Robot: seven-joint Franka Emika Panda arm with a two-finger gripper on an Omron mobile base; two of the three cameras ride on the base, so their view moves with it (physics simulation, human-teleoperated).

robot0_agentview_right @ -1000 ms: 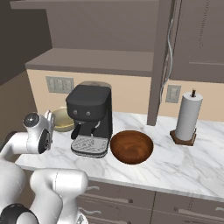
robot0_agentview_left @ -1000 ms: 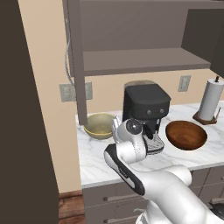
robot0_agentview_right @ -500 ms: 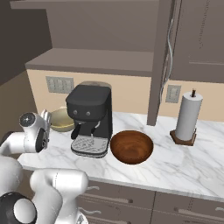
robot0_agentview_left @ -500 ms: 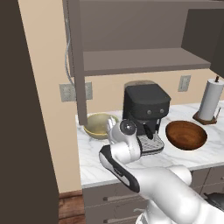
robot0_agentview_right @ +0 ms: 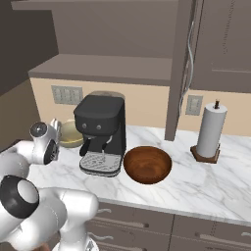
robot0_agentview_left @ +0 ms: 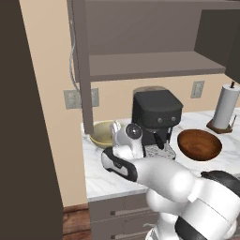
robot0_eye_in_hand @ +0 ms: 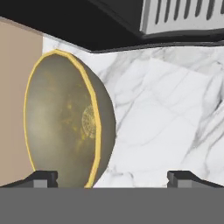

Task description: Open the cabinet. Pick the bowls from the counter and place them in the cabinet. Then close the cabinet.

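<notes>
Pincer [robot0_eye_in_hand: 112,177] wide (empty), olive bowl [robot0_eye_in_hand: 65,118] ahead

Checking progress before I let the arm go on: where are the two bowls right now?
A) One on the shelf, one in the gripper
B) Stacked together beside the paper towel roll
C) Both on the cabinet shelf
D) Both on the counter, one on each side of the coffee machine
D: the olive-yellow bowl and the brown wooden bowl sit on the counter either side of the coffee machine, and the cabinet shelf holds neither.
</notes>
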